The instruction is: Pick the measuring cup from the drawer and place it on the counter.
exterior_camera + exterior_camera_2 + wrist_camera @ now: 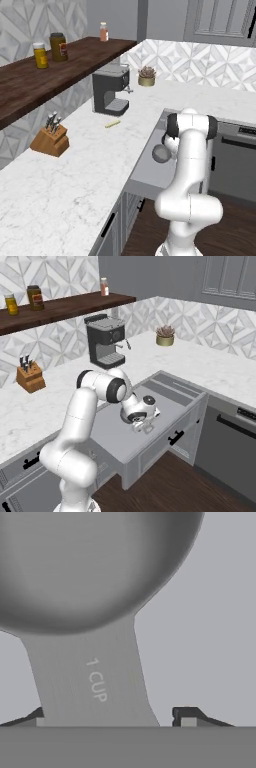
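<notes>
Across the marble surface (75,165) you have plenty of bare room near the knife block (50,139) and the espresso machine (105,343), and only a small yellow stick lies there. Below its edge the drawer (172,401) stands pulled out, so that step is done. Your hand (142,423) is down inside it. Seen from the hand camera, the measuring cup (85,567) lies on the drawer floor with its flat "1 CUP" handle running between the fingers (187,714). They have not clamped on it yet. By my reading, you have the grasp, the lift and the placing left.
</notes>
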